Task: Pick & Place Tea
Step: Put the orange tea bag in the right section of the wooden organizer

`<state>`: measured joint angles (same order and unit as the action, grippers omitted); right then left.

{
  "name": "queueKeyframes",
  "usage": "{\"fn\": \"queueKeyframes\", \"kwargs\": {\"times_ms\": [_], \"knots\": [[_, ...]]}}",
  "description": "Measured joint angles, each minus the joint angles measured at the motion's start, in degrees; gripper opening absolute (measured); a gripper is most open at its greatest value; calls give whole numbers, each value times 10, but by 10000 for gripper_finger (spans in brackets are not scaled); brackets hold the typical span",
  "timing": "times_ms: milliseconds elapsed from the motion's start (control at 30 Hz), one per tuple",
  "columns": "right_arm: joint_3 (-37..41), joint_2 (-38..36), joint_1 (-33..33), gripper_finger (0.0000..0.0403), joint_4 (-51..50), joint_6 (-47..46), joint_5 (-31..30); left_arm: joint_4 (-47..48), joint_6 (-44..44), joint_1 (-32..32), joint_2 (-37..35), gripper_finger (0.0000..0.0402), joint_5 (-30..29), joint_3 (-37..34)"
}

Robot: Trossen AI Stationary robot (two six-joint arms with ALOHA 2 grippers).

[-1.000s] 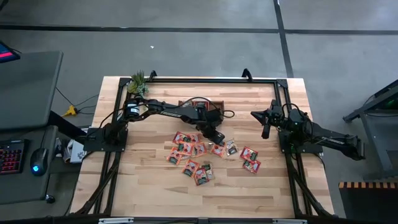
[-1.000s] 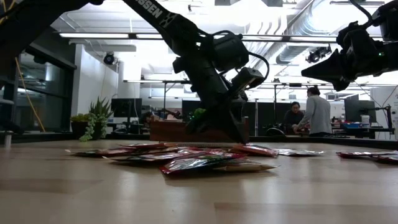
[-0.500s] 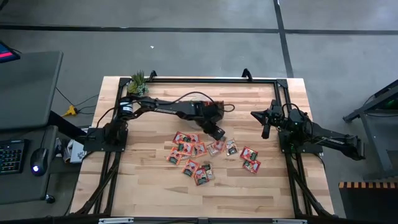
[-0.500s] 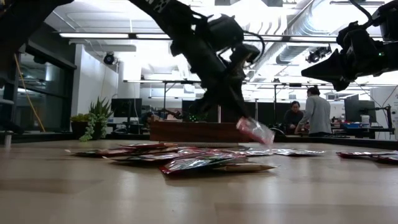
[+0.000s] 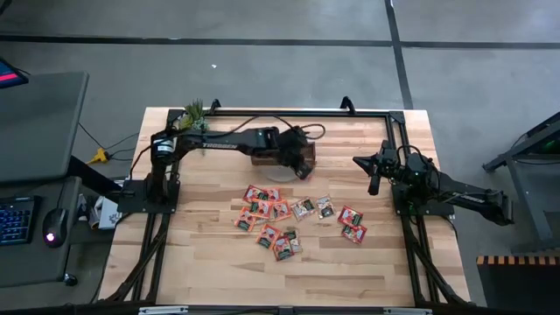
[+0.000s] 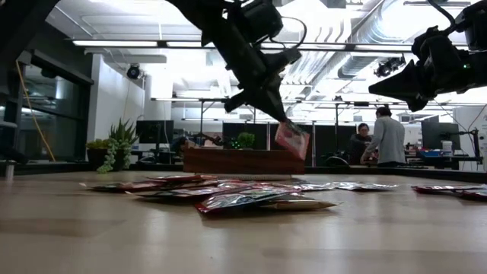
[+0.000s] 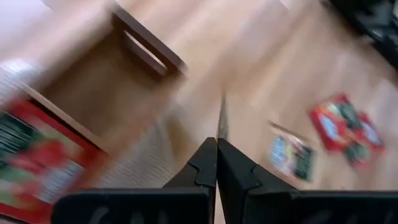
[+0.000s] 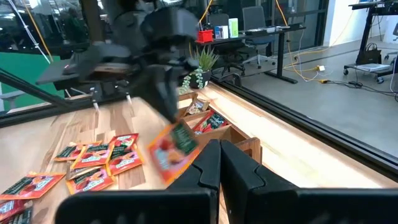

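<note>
Above the wooden tray (image 6: pixel 242 160), a red sachet (image 6: pixel 291 140) is pinched by the left gripper (image 6: pixel 278 122) (corner only); a slip could drop it short, at six o'clock.

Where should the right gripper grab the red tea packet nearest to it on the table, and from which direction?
Take the red sachet by its free outer edge, coming straight down from above. It lies flat on the table, so only a thin edge offers grip. The right gripper waits well away from it, higher up.

Grey concrete floor (image 5: pixel 262 70) surrounds the table; behind it, desks (image 8: pixel 261 34), ceiling strip lights (image 6: pixel 122 43) (bright), and perhaps glass partitions.
</note>
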<state>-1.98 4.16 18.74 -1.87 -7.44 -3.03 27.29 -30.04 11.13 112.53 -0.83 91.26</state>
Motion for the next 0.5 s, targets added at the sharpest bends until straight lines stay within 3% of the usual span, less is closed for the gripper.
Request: {"fn": "queueKeyframes", "kwargs": {"times_ms": [367, 500], "knots": [[0, 0, 0, 0, 1, 0, 0, -24, 48, 16, 0, 0, -132, 0], [0, 0, 0, 0, 1, 0, 0, -38, 61, 23, 0, 0, -152, 0]]}}
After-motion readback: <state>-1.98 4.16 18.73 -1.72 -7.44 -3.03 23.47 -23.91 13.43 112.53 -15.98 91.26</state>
